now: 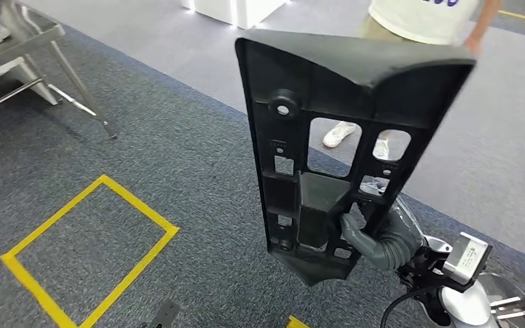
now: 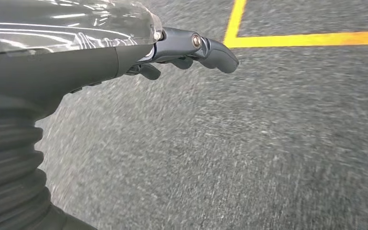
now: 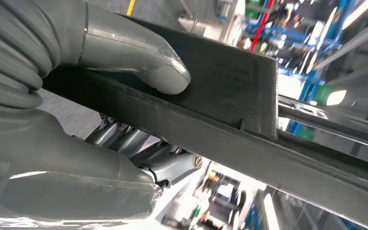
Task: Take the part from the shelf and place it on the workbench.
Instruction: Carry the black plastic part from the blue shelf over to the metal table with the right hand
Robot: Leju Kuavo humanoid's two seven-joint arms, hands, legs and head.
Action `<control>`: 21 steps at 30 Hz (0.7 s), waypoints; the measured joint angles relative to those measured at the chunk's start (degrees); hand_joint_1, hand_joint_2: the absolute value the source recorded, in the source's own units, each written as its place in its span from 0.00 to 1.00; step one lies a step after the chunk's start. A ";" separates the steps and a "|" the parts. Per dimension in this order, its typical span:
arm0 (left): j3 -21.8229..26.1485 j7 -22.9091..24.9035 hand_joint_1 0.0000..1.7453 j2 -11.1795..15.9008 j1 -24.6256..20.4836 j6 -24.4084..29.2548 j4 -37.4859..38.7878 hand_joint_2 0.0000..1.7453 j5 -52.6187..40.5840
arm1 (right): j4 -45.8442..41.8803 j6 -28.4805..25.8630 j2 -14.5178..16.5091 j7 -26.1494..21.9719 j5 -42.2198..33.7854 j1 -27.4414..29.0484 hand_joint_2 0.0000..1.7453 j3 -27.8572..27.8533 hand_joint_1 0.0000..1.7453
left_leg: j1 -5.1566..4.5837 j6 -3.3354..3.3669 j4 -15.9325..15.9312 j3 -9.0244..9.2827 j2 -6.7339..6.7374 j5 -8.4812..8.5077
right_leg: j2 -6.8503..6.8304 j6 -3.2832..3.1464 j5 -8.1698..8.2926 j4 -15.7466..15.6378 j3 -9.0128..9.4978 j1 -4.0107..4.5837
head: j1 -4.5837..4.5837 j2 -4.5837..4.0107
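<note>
Right robot hand (image 1: 376,239): low in the head view, grey, wrapped around the lower middle of the part; in the right wrist view its thumb (image 3: 139,62) presses one face of the part and darker fingers (image 3: 139,148) close on the opposite side, so it holds the part.
Part (image 1: 335,130): a large black moulded plastic panel, held upright and slightly tilted above the floor, wider at the top where a lip folds over, narrower at the bottom; it has several rectangular cut-outs and round bosses.
Left robot hand (image 2: 191,50): seen in the left wrist view above the carpet, dark fingers curled inward with nothing in them.
Floor (image 1: 178,171): dark blue-grey carpet beneath the part and both hands; a paler grey strip runs farther back.
Yellow tape (image 1: 89,253): a square outline on the carpet, to the left of the part and well apart from it; a yellow corner also lies past the left hand's fingers (image 2: 239,28).
Metal frame (image 1: 20,61): silver legs and a tray-like top at the far left.
Person (image 1: 424,17): standing beyond the part, pale shirt at the top edge, a white shoe (image 1: 340,133) visible through a cut-out.
</note>
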 joint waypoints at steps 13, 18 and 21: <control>0.08 0.55 0.00 0.44 0.11 0.63 0.00 1.00 -1.02 | 0.40 1.99 3.88 -1.20 0.87 1.93 1.00 -1.76 1.00 | 1.09 -3.65 16.48 -9.31 4.06 -6.39 | -2.78 -1.94 2.06 -8.63 4.78 0.12 | -0.10 0.00; 0.08 0.55 0.00 0.53 0.19 0.89 0.00 1.00 -1.30 | 0.36 2.44 4.99 -1.75 1.31 2.84 1.00 -2.92 1.00 | 0.37 -2.55 2.57 -2.82 7.23 0.52 | -5.52 -1.33 1.12 -8.72 5.92 0.55 | -0.10 0.00; 0.08 0.55 0.00 0.64 0.14 0.98 0.00 1.00 -1.46 | 0.31 2.51 5.35 -1.90 1.41 3.19 1.00 -3.29 1.00 | -0.28 -1.53 0.68 -1.87 7.04 0.33 | -6.89 -0.39 0.73 -9.15 6.60 0.68 | -0.09 0.00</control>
